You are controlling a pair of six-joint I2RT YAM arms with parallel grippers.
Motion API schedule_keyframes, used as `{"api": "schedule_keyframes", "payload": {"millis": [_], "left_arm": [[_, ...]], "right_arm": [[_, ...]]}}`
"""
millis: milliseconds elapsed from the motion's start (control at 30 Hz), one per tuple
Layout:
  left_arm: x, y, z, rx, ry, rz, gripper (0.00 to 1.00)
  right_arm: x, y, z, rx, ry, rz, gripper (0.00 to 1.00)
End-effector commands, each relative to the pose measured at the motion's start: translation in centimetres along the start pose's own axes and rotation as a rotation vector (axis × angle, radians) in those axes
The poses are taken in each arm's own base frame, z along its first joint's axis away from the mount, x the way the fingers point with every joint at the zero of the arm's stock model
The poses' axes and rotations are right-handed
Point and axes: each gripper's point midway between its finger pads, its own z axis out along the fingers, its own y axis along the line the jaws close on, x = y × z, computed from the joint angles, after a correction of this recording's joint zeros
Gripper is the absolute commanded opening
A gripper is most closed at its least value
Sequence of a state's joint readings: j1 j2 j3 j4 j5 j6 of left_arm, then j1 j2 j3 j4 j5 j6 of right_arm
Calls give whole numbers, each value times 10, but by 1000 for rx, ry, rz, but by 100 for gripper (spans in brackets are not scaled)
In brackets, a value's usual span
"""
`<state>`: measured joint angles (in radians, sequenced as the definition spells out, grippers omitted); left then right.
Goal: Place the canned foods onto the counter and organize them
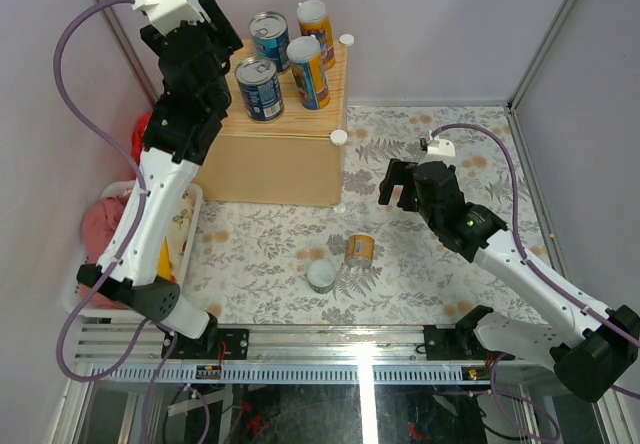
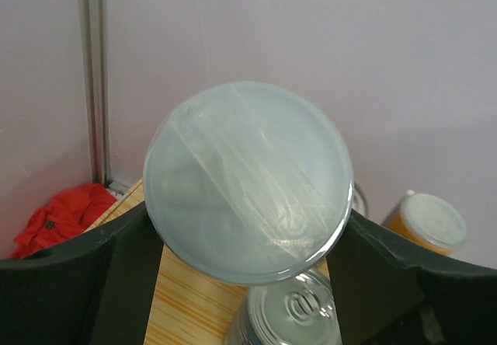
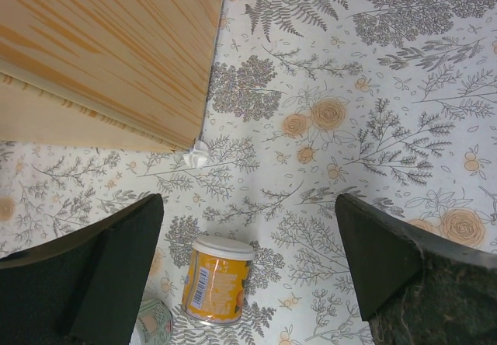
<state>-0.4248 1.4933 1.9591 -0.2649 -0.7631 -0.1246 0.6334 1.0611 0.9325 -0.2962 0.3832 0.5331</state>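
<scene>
Four cans stand upright and close together on the plank top of the counter (image 1: pixel 270 169): two blue cans (image 1: pixel 260 89) with silvery lids and two tall orange cans (image 1: pixel 308 72) with pale lids. A fifth can (image 2: pixel 248 174), with a pale round lid, is gripped from both sides by the left claw (image 2: pixel 248 222). This claw is partly closed on it, above the left part of the counter. The label of this can is hidden.

Two more cans are down on the flowered table (image 1: pixel 280 244): a yellow can (image 1: pixel 359 249) lying on its side and a green can (image 1: pixel 321 275) just beside it. The right claw (image 1: pixel 397 189) hangs above the table near the front corner of the counter, wide open and empty.

To the left of the counter, a white basket (image 1: pixel 194 226) holds red and pink clothes (image 1: pixel 105 222).
</scene>
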Motion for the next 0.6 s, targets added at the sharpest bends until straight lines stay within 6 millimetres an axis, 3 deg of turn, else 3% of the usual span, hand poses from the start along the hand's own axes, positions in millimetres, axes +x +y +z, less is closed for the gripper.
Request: {"api": "schedule_keyframes", "payload": {"millis": [0, 100, 233, 400, 567], "left_arm": [[1, 9, 32, 24, 36, -90, 0], [13, 34, 58, -11, 62, -126, 0], [28, 53, 86, -24, 65, -131, 0], [57, 61, 119, -44, 99, -65, 0], [76, 60, 133, -6, 77, -34, 0]], "right_arm": [[-29, 16, -4, -64, -82, 32, 99], [-28, 17, -2, -71, -84, 28, 99], [-26, 17, -1, -80, -89, 23, 99], [-24, 18, 2, -89, -94, 24, 100], [-22, 17, 3, -93, -106, 20, 100]]}}
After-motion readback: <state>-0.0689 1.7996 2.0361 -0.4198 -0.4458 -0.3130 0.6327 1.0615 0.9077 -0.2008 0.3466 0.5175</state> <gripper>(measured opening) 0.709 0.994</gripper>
